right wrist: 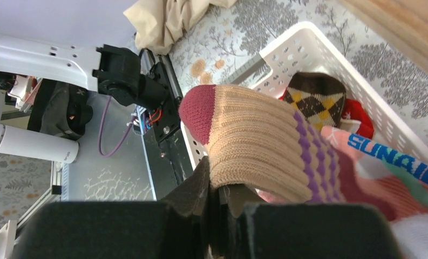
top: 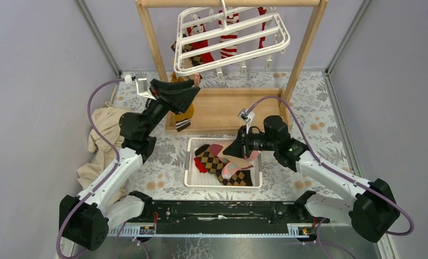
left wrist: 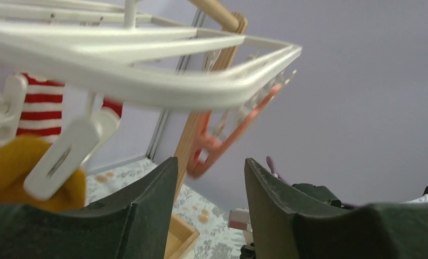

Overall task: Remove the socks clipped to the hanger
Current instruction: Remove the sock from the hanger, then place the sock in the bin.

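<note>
Tan ribbed sock [right wrist: 255,145], maroon toe, purple trim: clamped in right gripper [right wrist: 217,190]. White perforated basket [right wrist: 308,32] below, holding brown argyle sock [right wrist: 314,100], red sock [right wrist: 358,116]. Pink lettered sock [right wrist: 384,181] alongside.

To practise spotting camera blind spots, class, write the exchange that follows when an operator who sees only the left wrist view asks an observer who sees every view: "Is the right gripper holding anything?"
Observer: Yes. The right gripper is shut on a tan sock with a maroon toe.
Operator: Where is it?
Observer: It hangs over a white basket on the table, in front of the wooden rack.
Operator: Is anything in the basket already?
Observer: A brown argyle sock and a red sock lie inside.
</note>
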